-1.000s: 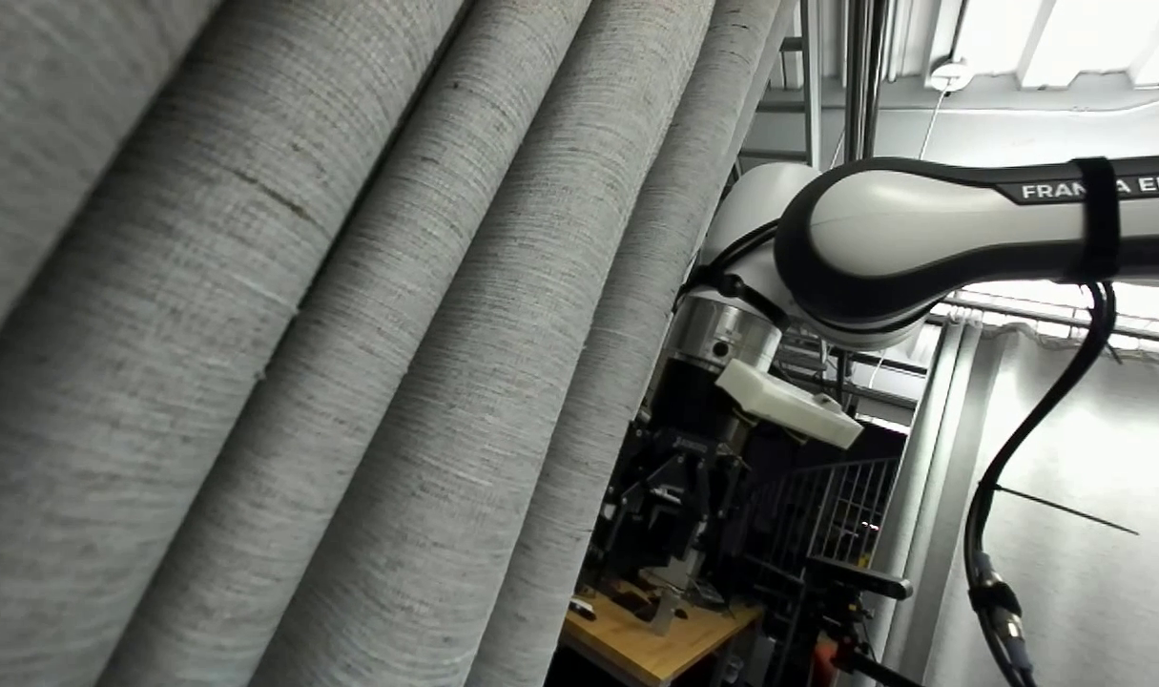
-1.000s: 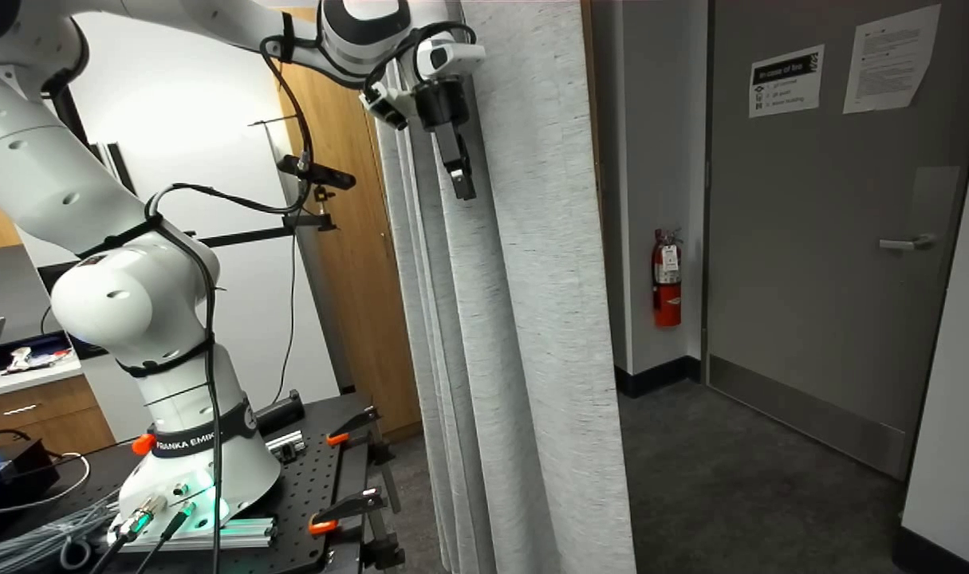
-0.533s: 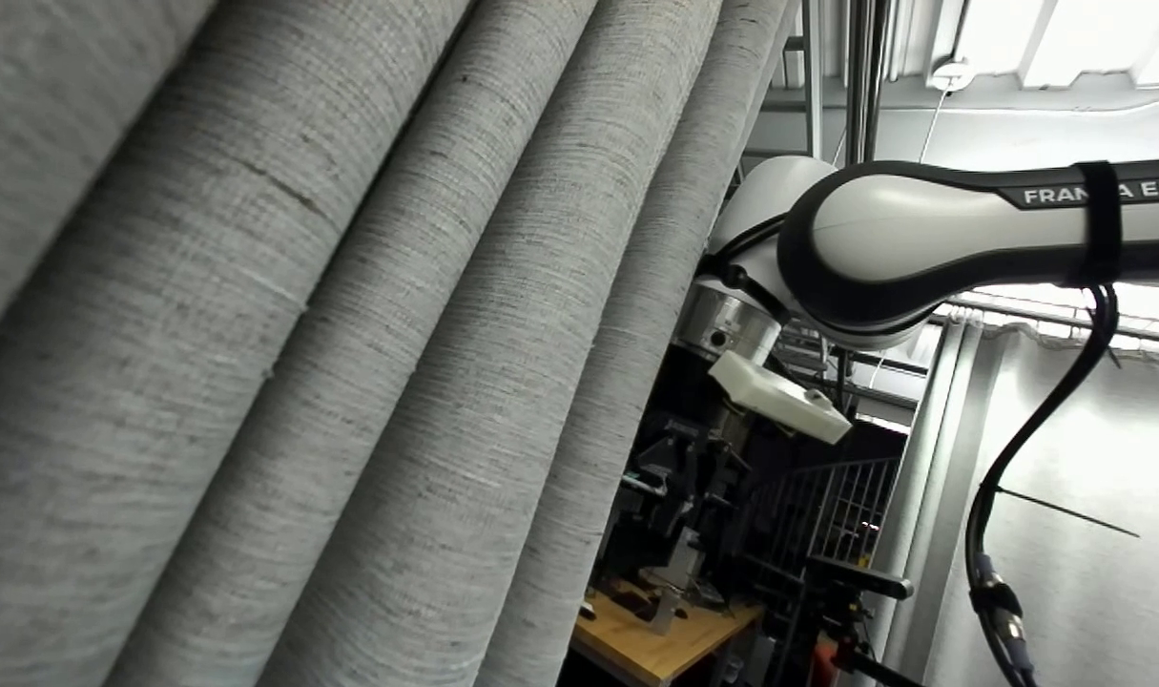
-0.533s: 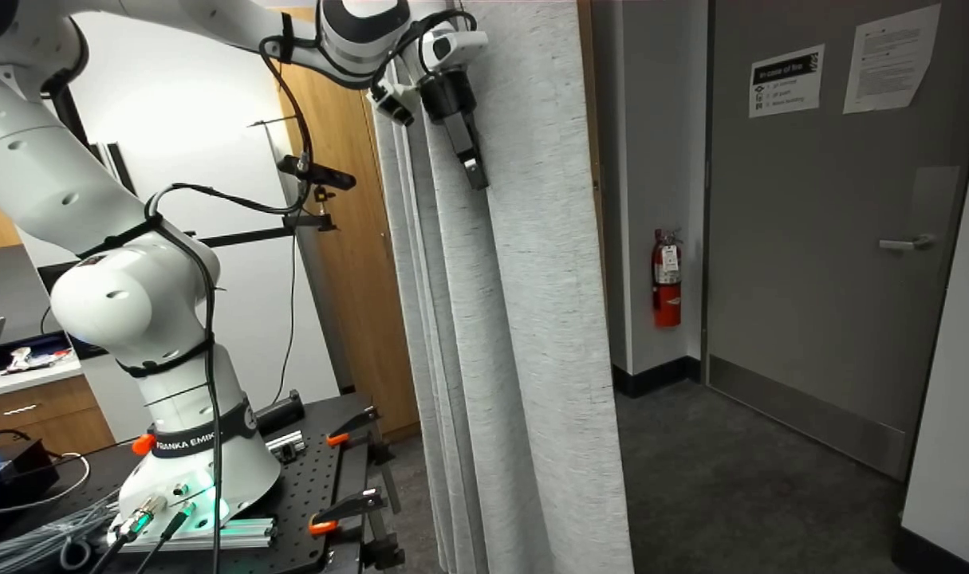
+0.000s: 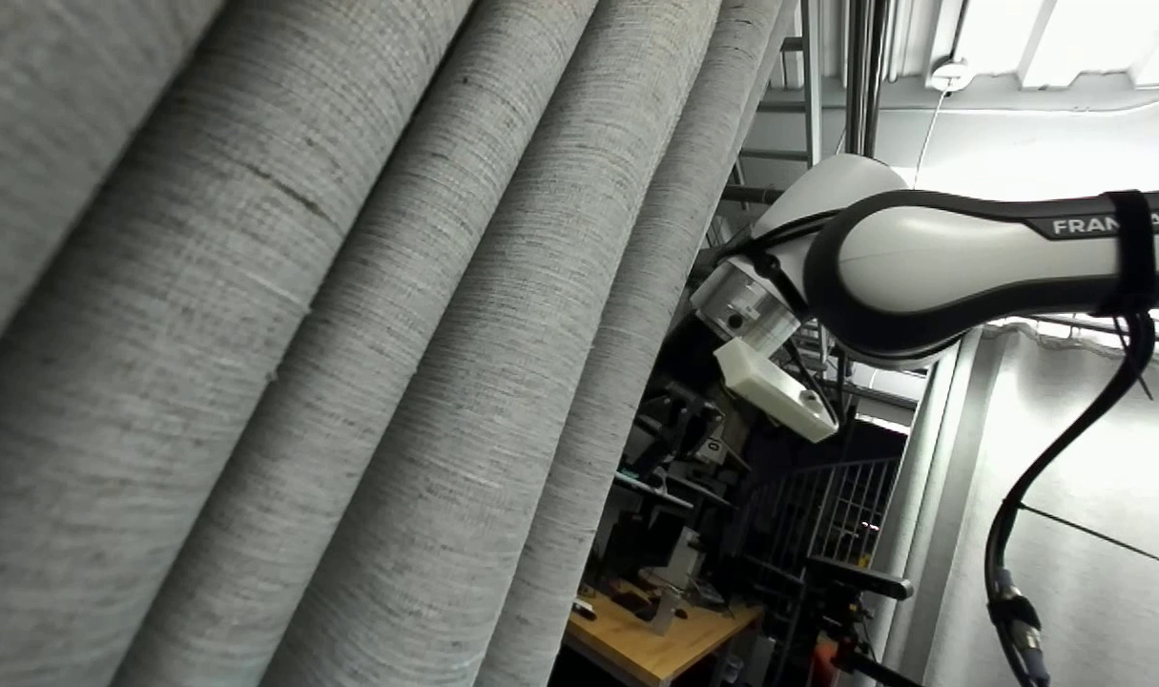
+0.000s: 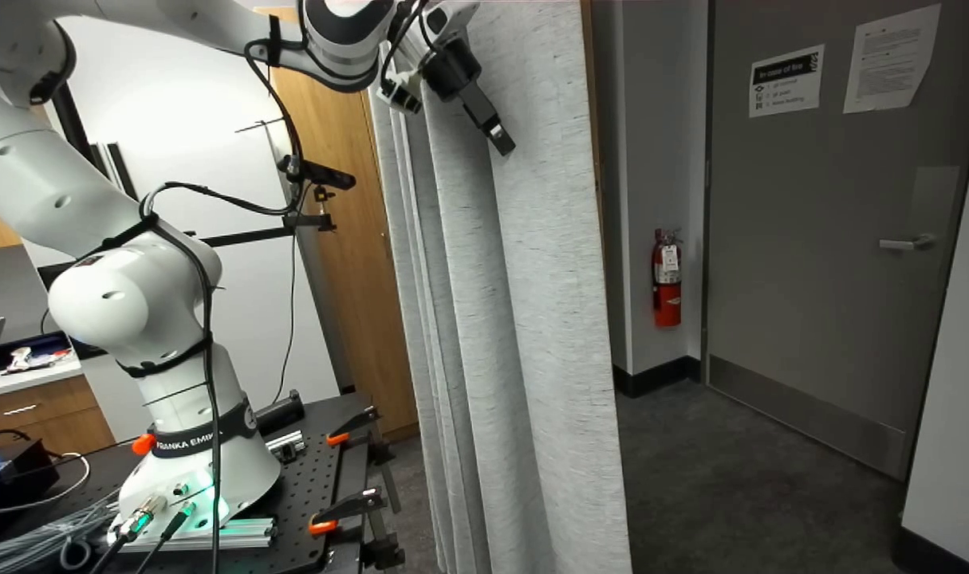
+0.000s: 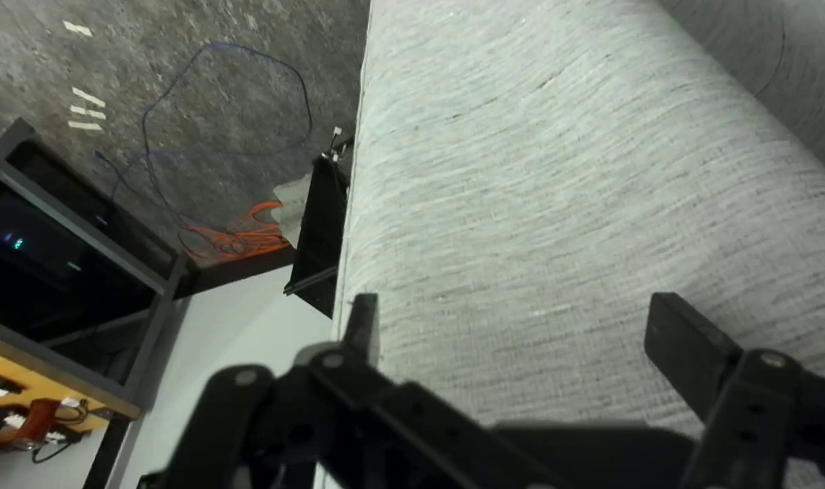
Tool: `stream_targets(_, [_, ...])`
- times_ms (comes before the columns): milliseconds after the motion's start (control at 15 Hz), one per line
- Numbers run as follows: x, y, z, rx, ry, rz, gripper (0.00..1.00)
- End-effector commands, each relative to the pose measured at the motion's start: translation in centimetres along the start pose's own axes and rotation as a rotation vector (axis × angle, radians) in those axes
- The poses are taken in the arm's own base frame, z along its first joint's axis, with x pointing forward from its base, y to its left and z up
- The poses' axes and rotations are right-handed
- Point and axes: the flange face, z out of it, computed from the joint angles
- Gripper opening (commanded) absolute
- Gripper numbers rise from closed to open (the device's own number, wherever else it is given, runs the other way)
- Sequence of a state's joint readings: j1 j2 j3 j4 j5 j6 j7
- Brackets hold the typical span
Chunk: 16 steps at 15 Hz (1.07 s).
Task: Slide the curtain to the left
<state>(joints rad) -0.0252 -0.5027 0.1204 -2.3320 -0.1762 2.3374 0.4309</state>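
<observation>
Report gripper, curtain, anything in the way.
Gripper open, beside the curtain. Curtain hanging in pleats, not gripped; contact unclear. No obstruction visible between them.

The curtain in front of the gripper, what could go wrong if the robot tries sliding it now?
The gripper is open over a broad, fairly smooth stretch of the curtain, so its fingers may close without pinching much and slip. In the wrist view the curtain's side edge appears close to one finger, so that edge might escape the grip.

The robot arm (image 6: pixel 161 275), perforated plate (image 6: pixel 310 472) and fire notice (image 6: pixel 787 82) suggest a lab.
</observation>
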Motion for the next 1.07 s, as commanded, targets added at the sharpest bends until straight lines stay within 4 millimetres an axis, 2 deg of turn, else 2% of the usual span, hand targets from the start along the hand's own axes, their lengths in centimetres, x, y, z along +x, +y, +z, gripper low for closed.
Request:
stream_targets(0, [-0.4,2.2,-1.7,0.0,0.101,-0.022,1.0])
stream_targets(200, [-0.1,4.6,-3.3,0.008,0.154,-0.051,1.0])
stream_targets(400, [0.4,7.4,-4.0,0.039,0.142,-0.191,1.0])
stream_targets(733, [1.8,12.0,-2.8,0.117,0.115,-0.441,1.0])
stream_targets(867, [2.1,12.8,-2.1,0.171,0.119,-0.522,1.0])
stream_targets(933, [1.6,12.5,-2.1,0.113,0.117,-0.442,1.0])
stream_targets(1000, [1.6,12.9,-1.9,0.133,0.119,-0.471,1.0])
